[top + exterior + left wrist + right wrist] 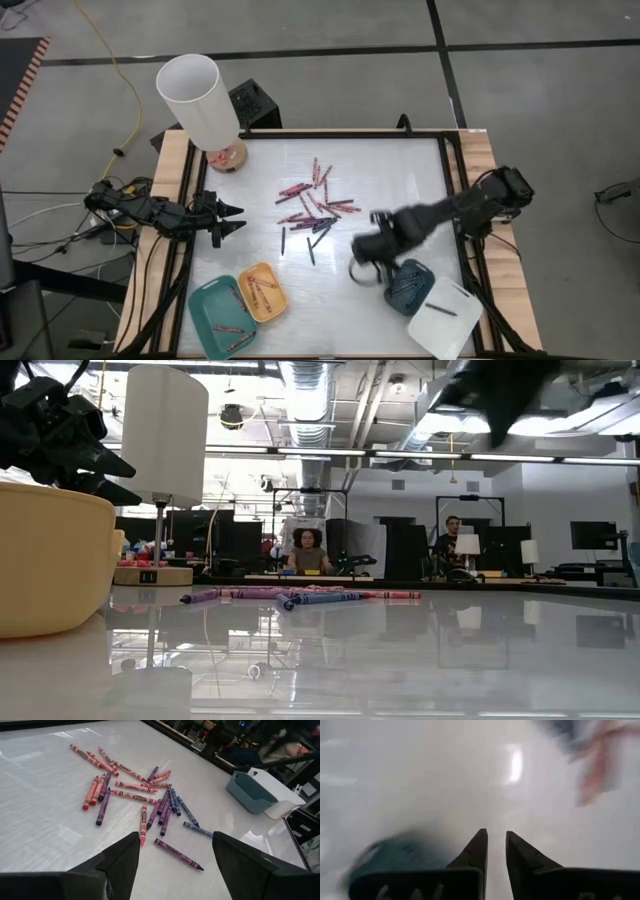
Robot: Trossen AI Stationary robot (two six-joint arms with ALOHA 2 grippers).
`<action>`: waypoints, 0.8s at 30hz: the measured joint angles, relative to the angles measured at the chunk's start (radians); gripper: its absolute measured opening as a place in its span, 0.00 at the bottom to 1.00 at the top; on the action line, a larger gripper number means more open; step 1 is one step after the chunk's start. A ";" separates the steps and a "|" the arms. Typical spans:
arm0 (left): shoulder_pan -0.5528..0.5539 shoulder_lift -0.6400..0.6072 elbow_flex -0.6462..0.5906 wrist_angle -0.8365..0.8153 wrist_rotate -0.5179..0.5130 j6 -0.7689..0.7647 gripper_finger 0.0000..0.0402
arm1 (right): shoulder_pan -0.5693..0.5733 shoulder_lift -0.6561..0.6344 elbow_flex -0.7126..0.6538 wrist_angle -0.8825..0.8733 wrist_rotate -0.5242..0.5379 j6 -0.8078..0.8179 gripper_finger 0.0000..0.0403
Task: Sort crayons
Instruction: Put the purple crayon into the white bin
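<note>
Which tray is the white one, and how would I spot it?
Look at the table's corner nearest the right arm. Two trays touch there: the white tray lies outermost, holding a single crayon. Its dark-blue neighbour sits closer to the loose crayon pile.

I saw the short wax crayons point(315, 205), red, pink, purple and dark blue, lying flat in a loose scatter mid-desk, some crossing, one purple stick point(178, 854) apart. A few lay inside the trays nearby.

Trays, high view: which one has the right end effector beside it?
The dark-blue plastic tray, next to the white tray; the teal and yellow trays sit across the table.
</note>
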 joint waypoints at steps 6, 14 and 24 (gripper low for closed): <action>0.000 0.000 0.000 0.000 0.000 0.000 0.60 | -0.221 -0.018 0.011 0.129 0.060 -0.197 0.16; 0.000 0.000 0.000 0.000 0.000 0.000 0.60 | -0.447 -0.010 -0.007 0.224 0.045 -0.422 0.16; 0.000 0.000 0.000 0.000 0.000 0.000 0.60 | -0.566 0.024 -0.118 0.383 -0.033 -0.526 0.16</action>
